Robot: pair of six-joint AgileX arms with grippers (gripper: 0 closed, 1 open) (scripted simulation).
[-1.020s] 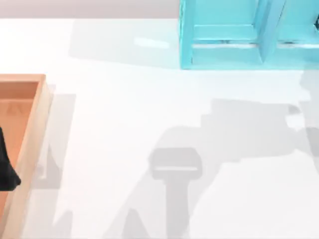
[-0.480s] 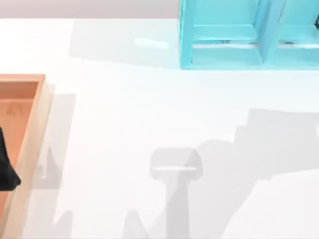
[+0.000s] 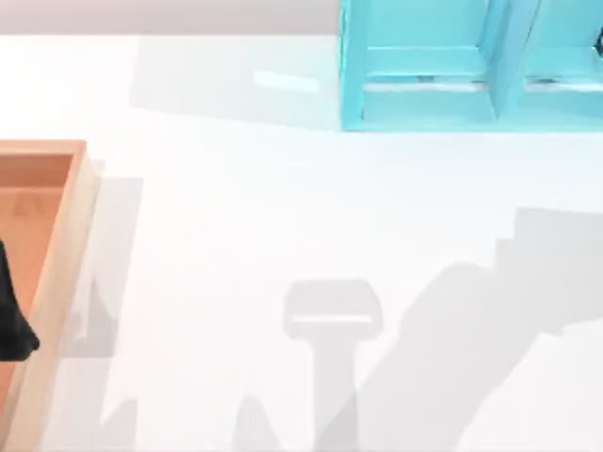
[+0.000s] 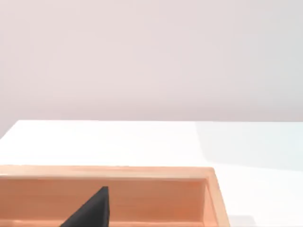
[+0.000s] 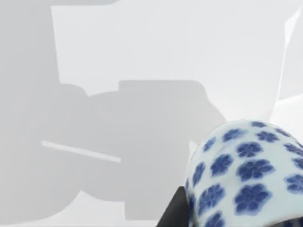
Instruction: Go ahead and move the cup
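Cup (image 5: 246, 175), blue-flowered: lower right of right wrist view, beside dark finger (image 5: 173, 210); grip state indeterminable. Arm shadow now shifted rightward on table (image 3: 236, 207): cup likely in transit.

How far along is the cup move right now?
The pick-up looks done: in the right wrist view the cup sits close against a dark finger, apparently held above the white table. Carrying is in hand. Setting it down remains; no destination is evident. The left gripper is parked over the wooden tray.
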